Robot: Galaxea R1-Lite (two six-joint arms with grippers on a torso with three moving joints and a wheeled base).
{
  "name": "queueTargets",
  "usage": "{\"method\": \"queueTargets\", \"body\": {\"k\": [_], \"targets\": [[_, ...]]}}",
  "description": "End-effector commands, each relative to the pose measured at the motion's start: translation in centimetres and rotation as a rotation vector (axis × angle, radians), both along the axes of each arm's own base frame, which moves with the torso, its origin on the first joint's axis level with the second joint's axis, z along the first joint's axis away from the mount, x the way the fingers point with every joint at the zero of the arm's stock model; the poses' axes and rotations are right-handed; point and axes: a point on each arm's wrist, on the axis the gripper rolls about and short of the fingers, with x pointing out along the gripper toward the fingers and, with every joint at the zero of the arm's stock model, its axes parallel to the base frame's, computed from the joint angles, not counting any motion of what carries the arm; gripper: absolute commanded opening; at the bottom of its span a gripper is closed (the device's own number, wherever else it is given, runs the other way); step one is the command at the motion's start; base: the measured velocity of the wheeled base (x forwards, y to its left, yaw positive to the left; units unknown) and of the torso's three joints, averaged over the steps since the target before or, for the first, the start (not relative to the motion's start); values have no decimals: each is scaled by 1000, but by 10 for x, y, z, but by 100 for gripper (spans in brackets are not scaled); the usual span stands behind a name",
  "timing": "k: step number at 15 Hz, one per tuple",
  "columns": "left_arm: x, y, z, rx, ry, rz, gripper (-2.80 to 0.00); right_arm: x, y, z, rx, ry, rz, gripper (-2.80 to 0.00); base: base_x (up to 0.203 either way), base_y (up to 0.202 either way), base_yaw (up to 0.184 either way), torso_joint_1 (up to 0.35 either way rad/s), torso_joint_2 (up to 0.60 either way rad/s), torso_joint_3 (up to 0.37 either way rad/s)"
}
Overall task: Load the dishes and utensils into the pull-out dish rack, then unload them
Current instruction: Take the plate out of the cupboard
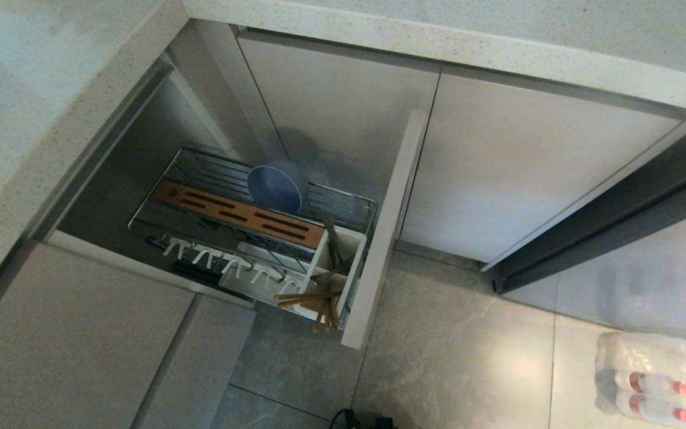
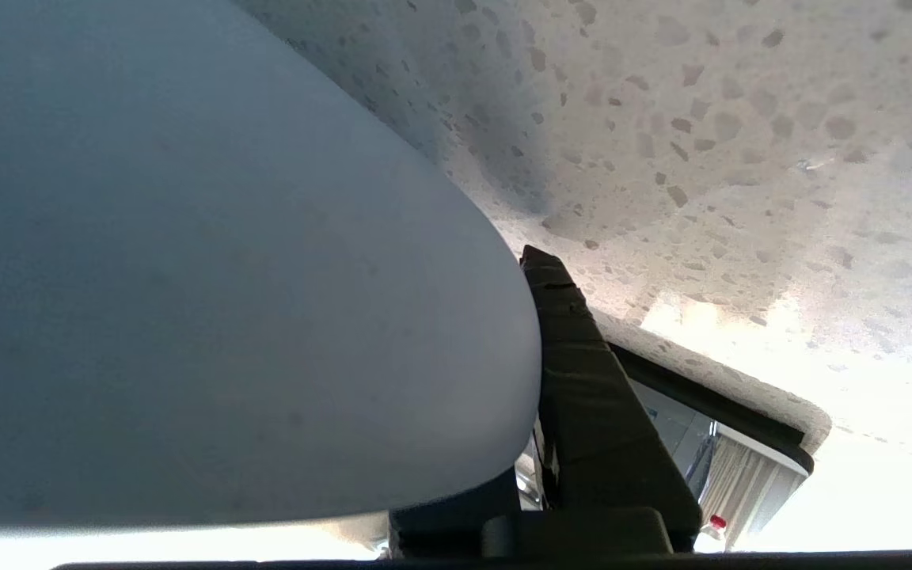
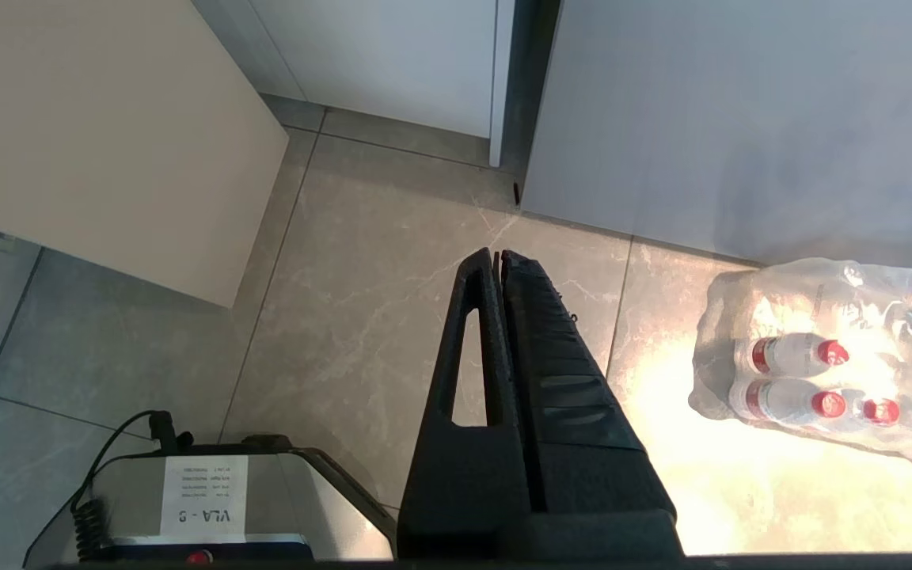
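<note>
Bowl (image 1: 276, 187) and chopsticks (image 1: 310, 296) sit in the pull-out dish rack (image 1: 359, 205); left gripper (image 2: 531, 273) jaws clamp the plate (image 2: 210, 277), not yet racked; right gripper (image 3: 499, 257) jaws closed, empty.

The left gripper (image 2: 531, 332) is clamped tight on a light-blue plate's (image 2: 210, 301) rim. The right gripper (image 3: 498, 257) hangs parked, pointing level, its fingers (image 3: 531, 332) pressed together, holding nothing.
</note>
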Motion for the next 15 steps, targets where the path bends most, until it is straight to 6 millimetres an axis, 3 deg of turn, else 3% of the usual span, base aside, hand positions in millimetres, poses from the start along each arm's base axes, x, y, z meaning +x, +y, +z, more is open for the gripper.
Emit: {"method": "queueTargets", "body": {"k": [1,4,5,11,15], "targets": [[0,-1,-1,-1,11,-4,-280,0,0,0,0,1,0,-280,0,0,0,0,0,0],[-1,-1,0,2,7,-6,-280,0,0,0,0,1,0,-280,0,0,0,0,0,0],[0,-1,0,1,7,-7,0,0,0,0,0,1,0,-280,0,0,0,0,0,0],[-2,-2,3,7,-19,-15,0,0,0,0,0,1,0,-280,0,0,0,0,0,0],[-14,-11,11,25,-62,-31,0,0,0,0,0,1,0,-280,0,0,0,0,0,0]]}}
